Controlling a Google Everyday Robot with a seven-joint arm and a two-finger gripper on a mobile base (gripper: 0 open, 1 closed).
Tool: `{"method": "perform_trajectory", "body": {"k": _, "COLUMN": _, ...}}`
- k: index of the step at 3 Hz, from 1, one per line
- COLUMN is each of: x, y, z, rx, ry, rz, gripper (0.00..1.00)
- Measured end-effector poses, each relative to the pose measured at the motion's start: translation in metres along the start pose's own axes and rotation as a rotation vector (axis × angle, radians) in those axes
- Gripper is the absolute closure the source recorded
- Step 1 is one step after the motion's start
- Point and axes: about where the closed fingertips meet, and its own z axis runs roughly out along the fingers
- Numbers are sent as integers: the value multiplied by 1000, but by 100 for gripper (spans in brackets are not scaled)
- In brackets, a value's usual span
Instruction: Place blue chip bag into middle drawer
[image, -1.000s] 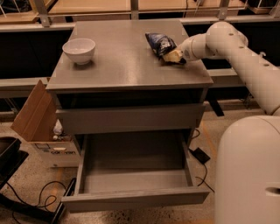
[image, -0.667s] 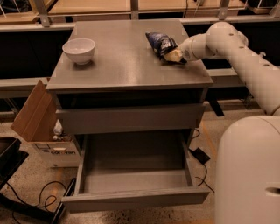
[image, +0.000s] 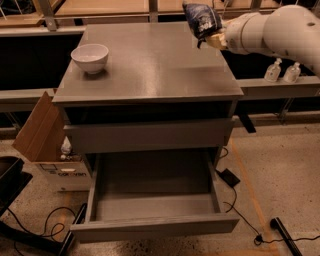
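The blue chip bag hangs in the air above the back right of the grey cabinet top. My gripper is shut on the bag's lower right edge, and the white arm reaches in from the right. The middle drawer is pulled out at the bottom front of the cabinet, and its grey tray holds nothing. It lies well below and in front of the bag.
A white bowl stands on the cabinet top at the left. The other grey drawer above is closed. A cardboard box leans at the cabinet's left. Cables lie on the floor, and two bottles stand on the right ledge.
The gripper has lifted the blue chip bag off the cabinet top, up and a little to the right. The bowl and drawers have not moved.
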Motion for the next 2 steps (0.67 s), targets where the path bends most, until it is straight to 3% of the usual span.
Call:
{"method": "perform_trajectory", "body": {"k": 1, "x": -42, "y": 5, "z": -64, "rx": 32, "ry": -61, "rz": -47, "gripper": 100}}
{"method": "perform_trajectory", "body": {"k": 2, "x": -57, "y": 20, "z": -112, "rx": 1, "ry": -77, "rz": -58, "gripper": 100}}
